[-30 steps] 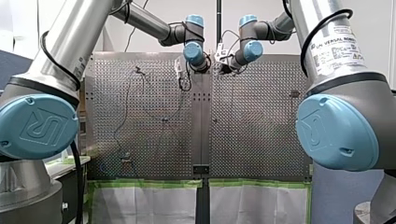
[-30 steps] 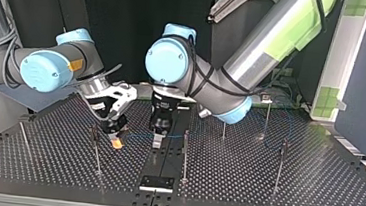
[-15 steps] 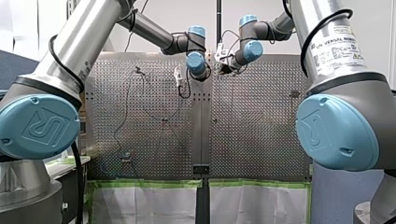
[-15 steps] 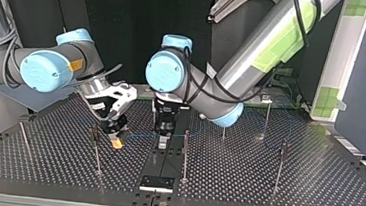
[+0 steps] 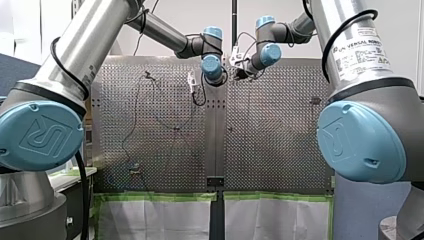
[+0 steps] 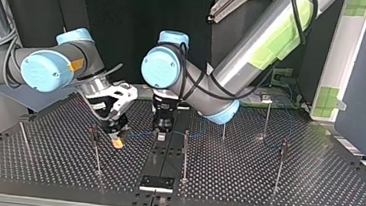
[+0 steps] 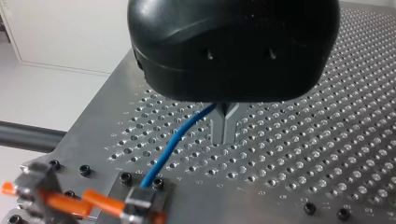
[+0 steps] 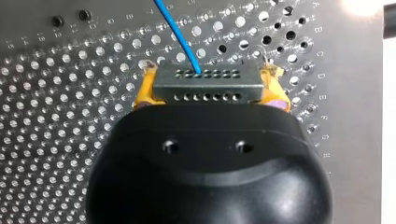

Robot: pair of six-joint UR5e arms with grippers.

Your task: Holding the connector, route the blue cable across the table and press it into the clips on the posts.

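My right gripper (image 6: 116, 139) with yellow pads clamped on the grey connector (image 8: 205, 86), blue cable (image 7: 170, 149) leaving it toward my left gripper (image 7: 225, 133), metal fingers pinched together on the cable, low over the table (image 6: 263, 190) at its far middle in the front view, "UNIVERSAL ROBOTS" label (image 5: 361, 52) on my right arm, "UR" on a blue joint cap (image 5: 42, 136)

This looks like a robot lab. Two big silver arms with blue caps, my left arm (image 5: 65, 75) and my right arm (image 5: 360, 65), reach over a metal table (image 6: 240, 176) full of little holes, with thin posts (image 6: 185, 156) standing on it. Strips of green tape (image 5: 160, 196) mark its edge.
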